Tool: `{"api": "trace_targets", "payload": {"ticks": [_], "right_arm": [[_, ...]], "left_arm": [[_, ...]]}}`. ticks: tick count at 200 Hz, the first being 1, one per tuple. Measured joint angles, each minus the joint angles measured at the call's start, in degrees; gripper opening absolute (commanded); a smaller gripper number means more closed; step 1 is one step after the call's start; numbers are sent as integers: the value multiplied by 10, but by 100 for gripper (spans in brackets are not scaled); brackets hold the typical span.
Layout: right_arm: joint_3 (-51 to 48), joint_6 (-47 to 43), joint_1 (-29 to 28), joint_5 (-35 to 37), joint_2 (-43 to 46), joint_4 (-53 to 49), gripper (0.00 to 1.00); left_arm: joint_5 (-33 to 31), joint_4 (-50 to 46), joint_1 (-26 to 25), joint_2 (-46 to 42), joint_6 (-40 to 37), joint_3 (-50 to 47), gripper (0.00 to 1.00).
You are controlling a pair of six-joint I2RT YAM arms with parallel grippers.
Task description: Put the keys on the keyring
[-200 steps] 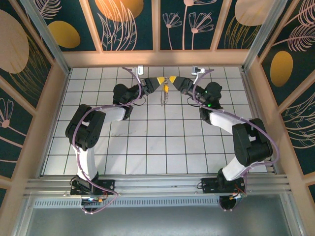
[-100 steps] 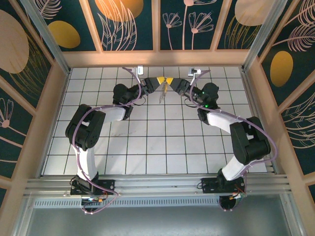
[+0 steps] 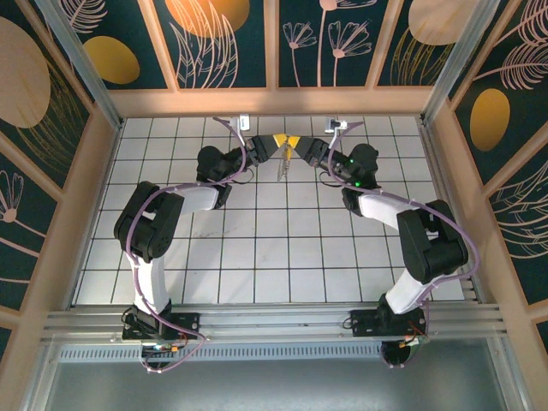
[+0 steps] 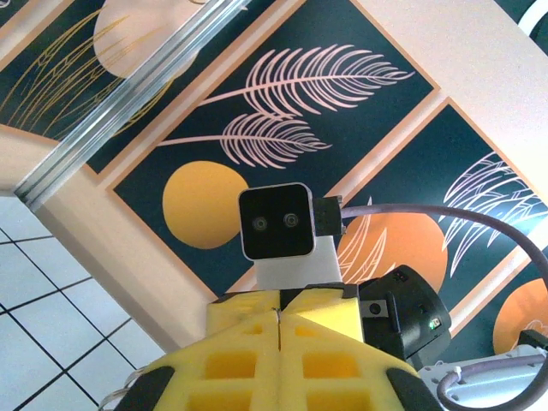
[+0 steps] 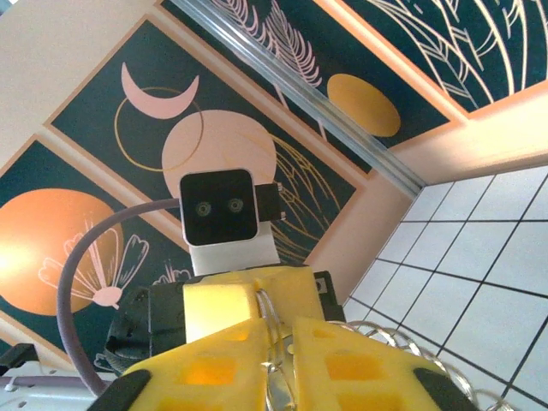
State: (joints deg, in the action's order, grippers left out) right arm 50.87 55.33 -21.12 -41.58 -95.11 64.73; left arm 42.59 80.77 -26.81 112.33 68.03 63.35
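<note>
Yellow left pincer [image 4: 278,313] together; right wrist view: right pincer [image 5: 276,339] closing around keyring [image 5: 271,313] wire.

White tiled table [image 3: 257,257] stands enclosed by dark, leaf-patterned wall panels [image 3: 227,43].
</note>
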Motion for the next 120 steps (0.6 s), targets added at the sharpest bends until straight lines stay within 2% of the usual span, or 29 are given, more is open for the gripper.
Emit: {"api": "trace_targets", "payload": {"ticks": [20, 56, 69, 105, 120], "right_arm": [[3, 2, 0, -3, -1, 2, 4], [6, 1, 0, -4, -3, 2, 8], [6, 1, 0, -4, -3, 2, 0], [9, -4, 1, -5, -5, 2, 0], [10, -8, 1, -5, -6, 0, 0]], "left_arm": [[-4, 1, 0, 0, 0, 0, 0], [-7, 1, 0, 0, 0, 0, 0], [-7, 1, 0, 0, 0, 0, 0], [-11, 0, 0, 0, -1, 0, 0], [-11, -5, 0, 0, -5, 0, 12]]}}
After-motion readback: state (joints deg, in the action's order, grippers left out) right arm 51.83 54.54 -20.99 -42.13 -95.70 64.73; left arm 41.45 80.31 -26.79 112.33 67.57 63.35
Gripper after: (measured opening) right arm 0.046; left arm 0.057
